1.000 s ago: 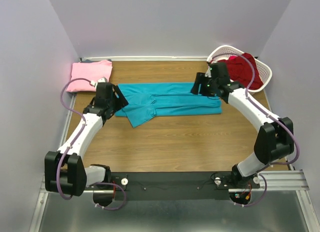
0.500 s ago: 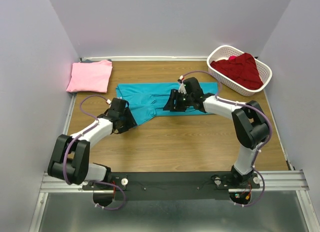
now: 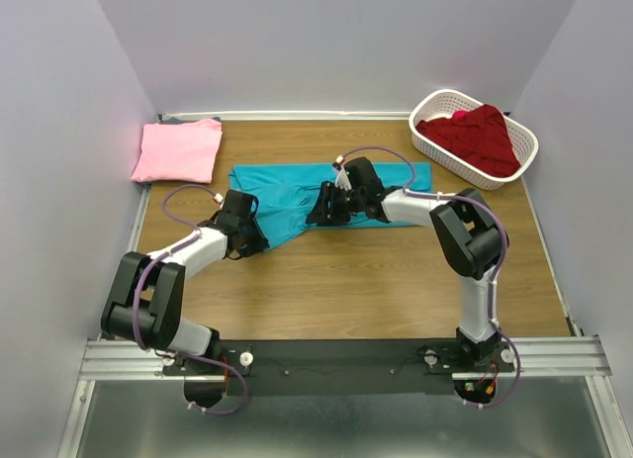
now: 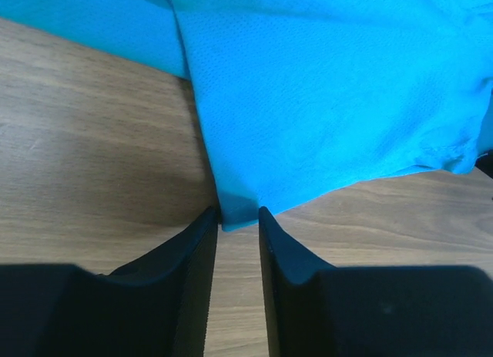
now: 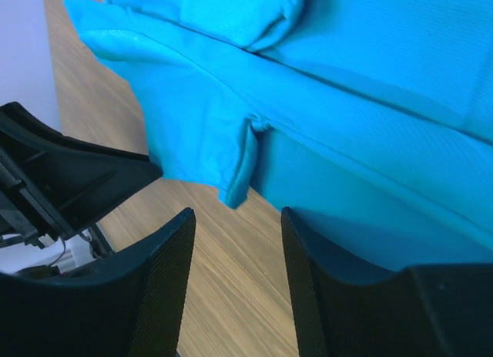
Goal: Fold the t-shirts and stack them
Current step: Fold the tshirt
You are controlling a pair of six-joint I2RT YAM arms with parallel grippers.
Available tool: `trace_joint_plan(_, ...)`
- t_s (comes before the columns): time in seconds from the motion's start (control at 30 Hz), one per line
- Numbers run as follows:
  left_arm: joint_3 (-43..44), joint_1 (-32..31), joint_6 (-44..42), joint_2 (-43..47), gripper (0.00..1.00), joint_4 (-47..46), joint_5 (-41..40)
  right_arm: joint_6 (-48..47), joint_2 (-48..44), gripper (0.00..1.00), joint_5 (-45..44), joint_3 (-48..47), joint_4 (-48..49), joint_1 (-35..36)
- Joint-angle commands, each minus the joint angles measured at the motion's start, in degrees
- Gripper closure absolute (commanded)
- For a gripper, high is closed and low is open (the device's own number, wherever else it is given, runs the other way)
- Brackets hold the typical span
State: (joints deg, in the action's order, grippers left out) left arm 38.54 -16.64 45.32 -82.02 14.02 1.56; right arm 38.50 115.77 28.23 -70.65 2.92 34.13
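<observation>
The teal t-shirt (image 3: 282, 186) lies spread across the middle of the table, folded lengthwise, with a sleeve flap pointing toward the near left. My left gripper (image 3: 259, 238) is low at that flap. In the left wrist view its fingers stand a narrow gap apart, and the cloth's corner (image 4: 235, 215) sits right between the tips of the left gripper (image 4: 237, 212). My right gripper (image 3: 318, 213) is open at the shirt's near edge, with a folded teal corner (image 5: 235, 193) just ahead of the right gripper (image 5: 237, 214). The pink t-shirt (image 3: 178, 149) lies folded at the back left. The dark red t-shirt (image 3: 475, 134) is heaped in the basket.
A white slotted basket (image 3: 427, 107) stands at the back right corner. Purple-grey walls close in the table on the left, back and right. Bare wooden tabletop (image 3: 376, 290) stretches between the teal shirt and the arm bases. The left gripper's black body (image 5: 62, 180) shows in the right wrist view.
The right arm has swung from beside the basket leftward across the teal shirt to its near edge. The left gripper has dropped toward the near side, down to the sleeve flap's corner.
</observation>
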Motion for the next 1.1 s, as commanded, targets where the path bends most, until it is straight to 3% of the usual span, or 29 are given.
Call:
trace_joint_plan(0.0,0.4,-0.5,-0.1,-1.9,0.67,0.1,-0.2,1.4,3.1,0.45,2.6,-3.0,2.4,0.9)
trace_joint_plan(0.23,1.1,-0.5,-0.5,-2.2,0.85,0.5,-0.4,2.1,5.3,0.55,3.6,-4.5,2.3,1.6)
trace_joint_plan(0.43,1.9,-0.5,-0.5,-1.3,1.0,0.9,-0.8,1.9,6.1,0.77,3.9,-5.7,2.4,1.7)
trace_joint_plan(0.47,2.2,-0.4,-0.6,-1.1,1.0,0.9,-1.0,1.8,6.1,0.85,3.8,-5.9,2.3,1.7)
trace_joint_plan(0.57,3.8,-0.3,-1.1,-0.6,1.0,1.5,-2.5,1.2,6.0,0.96,3.2,-7.1,2.2,1.7)
trace_joint_plan(1.07,21.3,4.1,-8.7,-8.4,1.0,2.6,-6.2,1.7,10.9,0.97,2.0,-16.1,1.8,-0.6)
